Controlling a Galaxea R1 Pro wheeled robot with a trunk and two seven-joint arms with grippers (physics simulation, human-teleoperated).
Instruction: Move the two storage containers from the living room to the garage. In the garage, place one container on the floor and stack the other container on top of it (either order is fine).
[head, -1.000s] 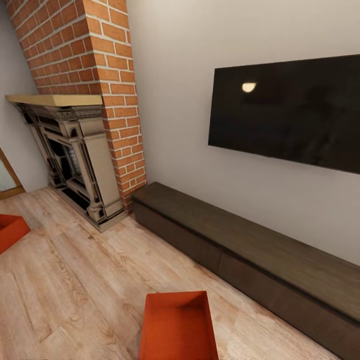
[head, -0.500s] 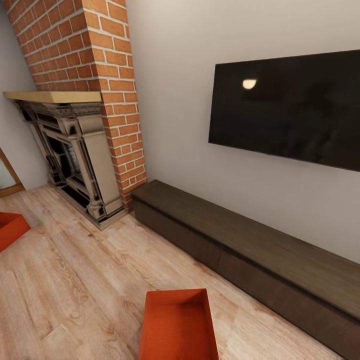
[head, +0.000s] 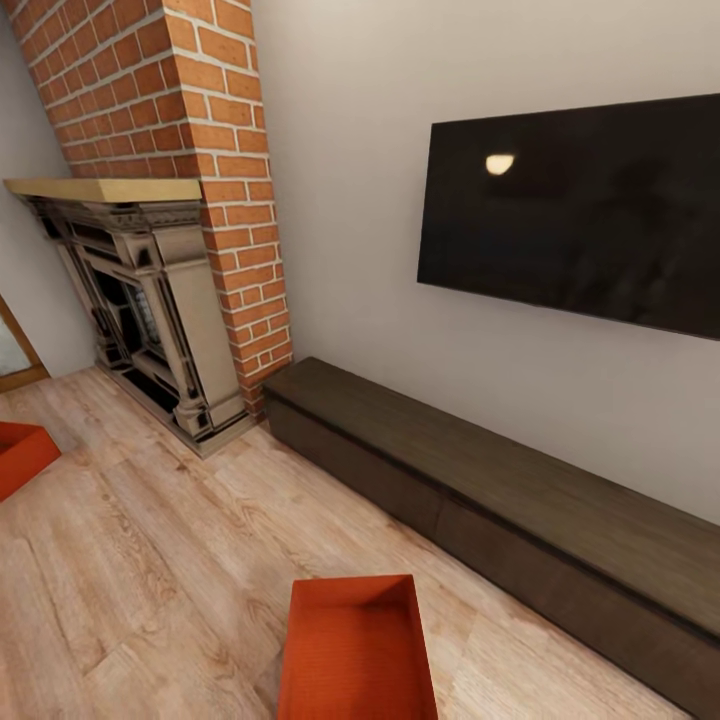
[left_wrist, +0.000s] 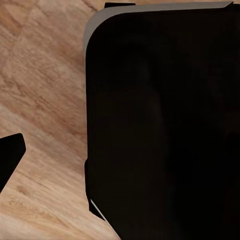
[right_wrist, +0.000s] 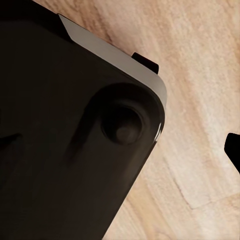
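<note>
Open plank floor (head: 150, 560) lies left of the low cabinet (head: 480, 490); 2 containers, one near (head: 357, 650), one far-left (head: 20, 455), interrupt it.

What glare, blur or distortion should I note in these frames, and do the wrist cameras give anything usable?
Head view: a small bright glare spot on the dark wall screen; strong wide-angle tilt, the brick chimney leans; the near storage container is cut off by the frame's bottom edge, the other container by its left edge. Left and right wrist views: mostly blocked by dark robot bodywork, with soft-focus wood floor beside it.
</note>
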